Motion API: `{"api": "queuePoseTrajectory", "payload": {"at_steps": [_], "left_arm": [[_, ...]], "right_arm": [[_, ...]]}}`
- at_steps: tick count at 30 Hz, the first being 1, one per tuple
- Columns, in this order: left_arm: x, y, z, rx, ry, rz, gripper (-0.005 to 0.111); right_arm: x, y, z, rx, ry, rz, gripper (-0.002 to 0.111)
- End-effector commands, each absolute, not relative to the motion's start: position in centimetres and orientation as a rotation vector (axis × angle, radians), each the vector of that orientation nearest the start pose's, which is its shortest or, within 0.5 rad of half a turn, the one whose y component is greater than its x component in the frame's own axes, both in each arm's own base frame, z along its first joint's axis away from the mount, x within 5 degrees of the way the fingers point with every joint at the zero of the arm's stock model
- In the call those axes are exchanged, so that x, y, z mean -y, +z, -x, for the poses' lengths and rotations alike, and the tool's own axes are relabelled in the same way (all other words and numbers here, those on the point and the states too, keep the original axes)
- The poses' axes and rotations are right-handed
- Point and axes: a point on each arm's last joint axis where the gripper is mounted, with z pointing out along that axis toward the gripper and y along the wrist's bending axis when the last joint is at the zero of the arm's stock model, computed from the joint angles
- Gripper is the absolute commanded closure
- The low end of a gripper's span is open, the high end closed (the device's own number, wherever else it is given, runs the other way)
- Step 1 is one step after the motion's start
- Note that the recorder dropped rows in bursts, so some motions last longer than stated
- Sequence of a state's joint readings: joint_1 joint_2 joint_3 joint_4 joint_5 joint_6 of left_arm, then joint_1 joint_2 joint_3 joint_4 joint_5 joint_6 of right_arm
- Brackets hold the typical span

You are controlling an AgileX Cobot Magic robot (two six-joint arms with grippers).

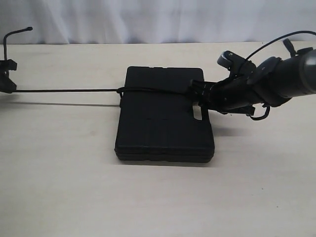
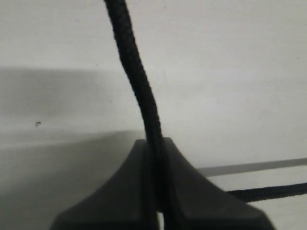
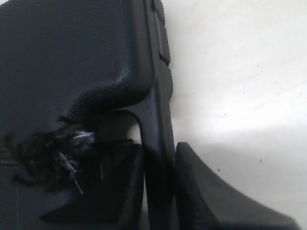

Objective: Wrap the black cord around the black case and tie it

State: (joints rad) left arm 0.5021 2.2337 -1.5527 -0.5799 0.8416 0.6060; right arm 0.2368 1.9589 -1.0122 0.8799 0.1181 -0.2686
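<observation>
Left pincer (image 2: 154, 160) is closed tight on the black cord (image 1: 69, 90), over the far left of the tabletop (image 1: 158, 197). Right pincer (image 3: 159, 155) holds narrow on the handle (image 3: 156, 120) of the black case (image 1: 163, 128), mid-tabletop. I record the cord lying straight, left to right, from the left pincer onto the case lid. Judgement: the left arm, holding the free run, must lead the wrap.

Black case (image 3: 62, 57): matte, pebble-textured lid, fills one side of the view.
Handle bar (image 3: 154, 115): slim moulded bar along the case edge, cutout beside it.
Gripper (image 3: 159, 149): one jaw on either side of the handle bar, clamped on it.
Frayed tuft (image 3: 48, 155): black fibres with a few pale strands, lying on the lid.
Surface (image 3: 240, 72): pale, speckled.
</observation>
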Motion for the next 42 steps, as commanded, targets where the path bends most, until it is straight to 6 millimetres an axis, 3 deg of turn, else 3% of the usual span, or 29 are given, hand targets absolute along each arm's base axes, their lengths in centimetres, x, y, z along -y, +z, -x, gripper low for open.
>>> {"api": "queuePoseTrajectory", "payload": {"at_steps": [1, 3, 8, 11, 14, 18, 21, 23, 26, 29, 32, 35, 38, 40, 42], "left_arm": [[-22.1, 12.2, -40.0, -2.687, -0.105, 0.233, 0.103], [-21.6, 12.2, -40.2, -2.699, -0.105, 0.157, 0.094], [-19.8, 12.1, -40.9, -2.721, -0.116, 0.028, 0.056], [-19.3, 13.0, -41.1, -2.729, -0.081, -0.042, 0.044], [-18.9, 15.9, -41.5, -2.684, -0.048, -0.085, 0.044], [-17.9, 22.0, -41.8, -2.571, -0.074, -0.081, 0.044], [-16.6, 26.0, -41.5, -2.475, -0.129, -0.069, 0.052], [-15.2, 28.2, -41.0, -2.434, -0.171, -0.126, 0.066], [-13.0, 30.0, -40.4, -2.428, -0.237, -0.25, 0.09], [-10.8, 30.8, -39.7, -2.457, -0.314, -0.343, 0.107], [-8.7, 31.8, -39.0, -2.484, -0.39, -0.387, 0.107], [-6.5, 33.7, -37.9, -2.48, -0.422, -0.453, 0.107], [-4.4, 35.9, -36.0, -2.474, -0.375, -0.468, 0.107], [-3.5, 36.8, -34.6, -2.504, -0.306, -0.379, 0.107], [-3.0, 37.4, -32.8, -2.564, -0.213, -0.249, 0.107]], "right_arm": [[-6.8, 11.8, -37.5, -2.391, 0.33, -0.574, 0.104], [-6.8, 11.8, -37.5, -2.391, 0.33, -0.574, 0.104], [-6.8, 11.7, -37.4, -2.403, 0.338, -0.573, 0.104], [-7.0, 11.6, -37.3, -2.423, 0.353, -0.569, 0.104], [-7.1, 11.6, -37.2, -2.43, 0.358, -0.566, 0.104], [-7.7, 11.9, -37.5, -2.441, 0.33, -0.419, 0.104], [-9.3, 12.8, -38.0, -2.438, 0.356, -0.306, 0.104], [-10.4, 13.3, -38.3, -2.435, 0.375, -0.249, 0.104], [-11.5, 13.1, -38.8, -2.434, 0.391, -0.22, 0.104], [-12.6, 12.6, -39.1, -2.45, 0.414, -0.2, 0.103], [-13.4, 12.8, -39.5, -2.475, 0.463, -0.171, 0.094], [-13.5, 13.6, -39.5, -2.521, 0.525, -0.127, 0.075], [-13.4, 15.1, -38.9, -2.583, 0.553, 0.023, 0.055], [-13.1, 16.5, -38.4, -2.619, 0.531, 0.125, 0.049], [-12.5, 18.3, -37.6, -2.671, 0.47, 0.178, 0.05]]}}
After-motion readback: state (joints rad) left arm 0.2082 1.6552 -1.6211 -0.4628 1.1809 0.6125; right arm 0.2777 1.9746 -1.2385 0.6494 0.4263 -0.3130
